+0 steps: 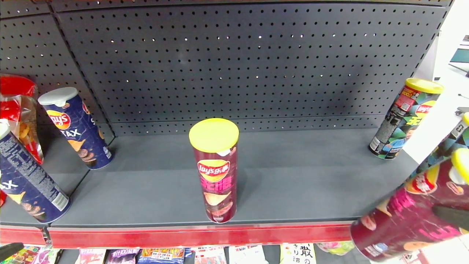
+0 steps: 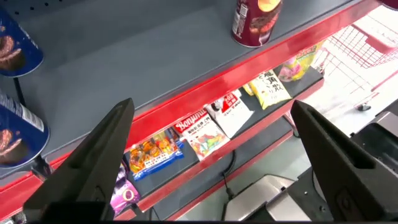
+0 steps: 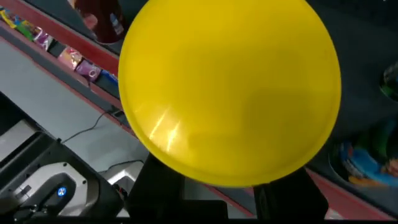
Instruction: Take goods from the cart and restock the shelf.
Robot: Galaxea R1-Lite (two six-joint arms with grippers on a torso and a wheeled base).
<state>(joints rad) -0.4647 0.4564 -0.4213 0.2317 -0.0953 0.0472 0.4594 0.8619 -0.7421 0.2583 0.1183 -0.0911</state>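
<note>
The maroon chip can [image 1: 406, 223] is nearest, at the near right corner of the shelf [image 1: 300, 176]. It is tilted, base toward the red price rail [image 1: 198, 236] and yellow lid [image 3: 230, 87] toward the right. The right gripper [image 3: 227, 202] is clamped around it: one dark finger [image 1: 451, 216] lies across the can's side, and in the right wrist view the fingers hug the body just under the lid. Whether the base touches the rail cannot be told.

A second maroon can [image 1: 217, 172] with a yellow lid stands upright at the middle of the shelf, close to the near edge. A black-and-teal can [image 1: 405, 119] stands far right against the pegboard back [image 1: 234, 62]. Two blue cans sit at the left end, one far [image 1: 75, 128] and one near [image 1: 29, 179].

The left gripper [image 2: 211, 162] hangs at the left, in front of and lower than the shelf. Its fingers [image 2: 93, 162] are spread wide, gripping nothing and touching nothing. Past them, snack packets [image 2: 205, 130] line the lower shelf under the rail, and a red wire cart [image 2: 367, 40] sits off to the right.
</note>
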